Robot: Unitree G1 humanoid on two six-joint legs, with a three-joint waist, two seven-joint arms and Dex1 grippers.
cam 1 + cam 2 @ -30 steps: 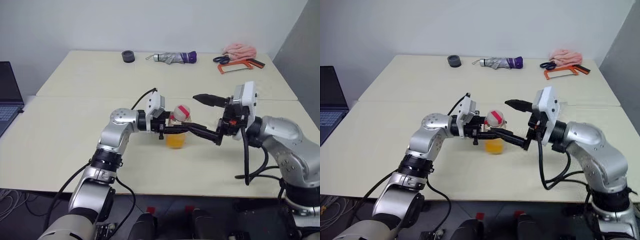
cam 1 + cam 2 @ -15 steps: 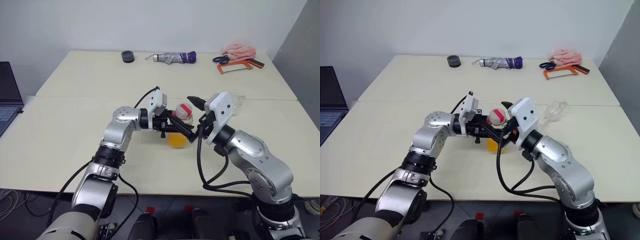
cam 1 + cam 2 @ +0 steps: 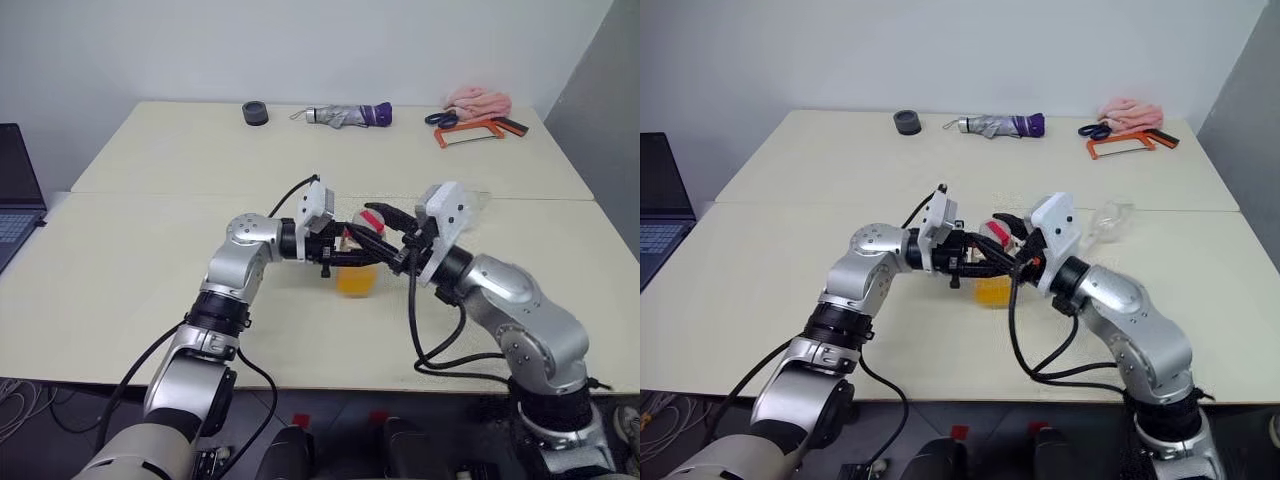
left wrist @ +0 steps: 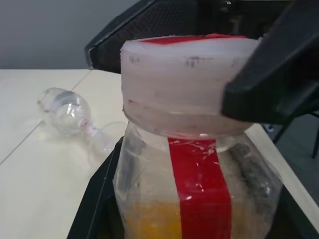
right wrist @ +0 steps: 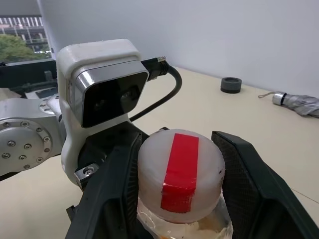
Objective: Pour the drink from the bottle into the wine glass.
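The cream bench (image 3: pixel 150 300) carries everything, with a laptop (image 3: pixel 18 190) at its left edge. At the far side lie a folded grey-and-purple umbrella (image 3: pixel 350 115), a pink cloth (image 3: pixel 480 100), an orange-framed hacksaw (image 3: pixel 475 130), scissors (image 3: pixel 440 119) and a small dark roll of tape (image 3: pixel 256 113).

Near the middle, the left gripper (image 3: pixel 345 258) reaches in from the left, pointing level, its jaws clamped on the body of the bottle (image 4: pixel 194 189), which is held upright well above the bench. The right gripper (image 5: pixel 179 184) comes from the right at cap height, its jaws set on either side of the red-and-white cap (image 5: pixel 180 175) and touching it or nearly so.

The drink (image 3: pixel 356 281) fills the bottle's lower part, orange-yellow. A red label strip (image 4: pixel 199 194) runs down the bottle's clear wall.

The wine glass (image 4: pixel 75 117) lies on its side on the bench, beyond the right arm, well apart from the bottle.
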